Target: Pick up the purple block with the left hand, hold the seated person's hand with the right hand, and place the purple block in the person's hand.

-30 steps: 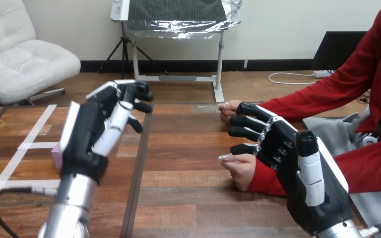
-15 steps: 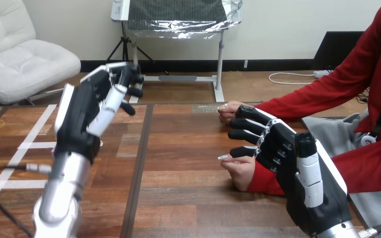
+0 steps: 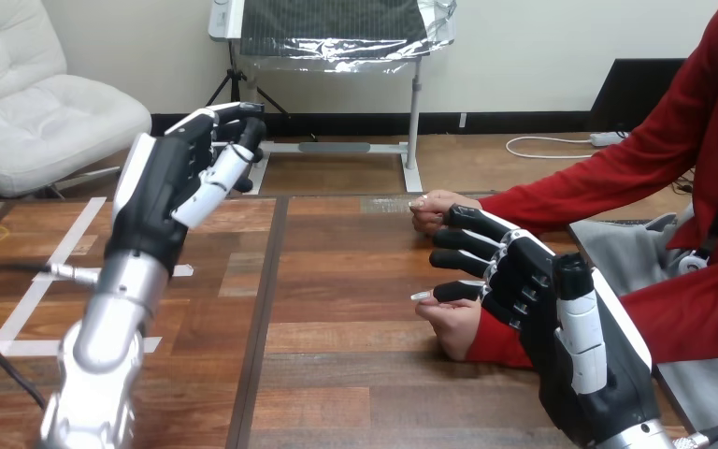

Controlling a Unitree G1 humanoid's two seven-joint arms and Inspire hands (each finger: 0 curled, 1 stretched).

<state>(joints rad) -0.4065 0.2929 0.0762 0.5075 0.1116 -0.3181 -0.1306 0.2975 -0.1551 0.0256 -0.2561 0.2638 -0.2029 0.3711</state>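
The person's nearer hand (image 3: 451,323) rests on the tabletop (image 3: 355,360), loosely closed, with its red sleeve running off to the right. The right robot hand (image 3: 547,313) is just to the right of it and partly over its wrist. This hand is open: its fingers (image 3: 463,236) reach out fairly straight to the left, above the person's nearer hand. The lowest one lies just over the knuckles, and I cannot tell whether it touches them. The person's farther hand (image 3: 430,208) lies on the tabletop behind the person's nearer hand, just beyond the robot's fingertips. The left robot hand (image 3: 154,196) is raised well to the left of the person's nearer hand, across the tabletop's dark seam (image 3: 264,318), with its thumb side to the camera. I cannot tell whether it is closed, or whether the purple block is inside it.
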